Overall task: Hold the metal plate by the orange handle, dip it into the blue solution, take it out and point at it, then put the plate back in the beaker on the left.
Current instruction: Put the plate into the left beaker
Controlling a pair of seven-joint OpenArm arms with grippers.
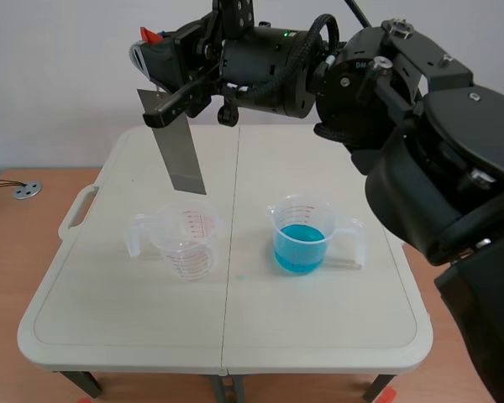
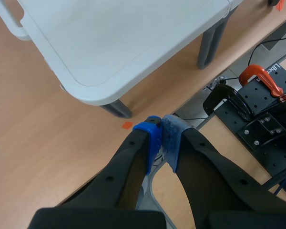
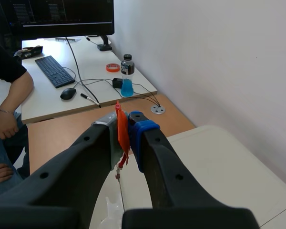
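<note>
Left tool (image 2: pixel 162 136) pinched shut on nothing, off the surface (image 2: pixel 109 43). Metal plate (image 1: pixel 178 143) hangs tilted above the empty left beaker (image 1: pixel 185 243), with the right tool (image 3: pixel 125 131) clamped on its orange handle (image 3: pixel 120 117). Plate looks thin, stiff, light, slick when wet, so grip the handle only. Blue solution (image 1: pixel 299 248) sits to the right.
</note>
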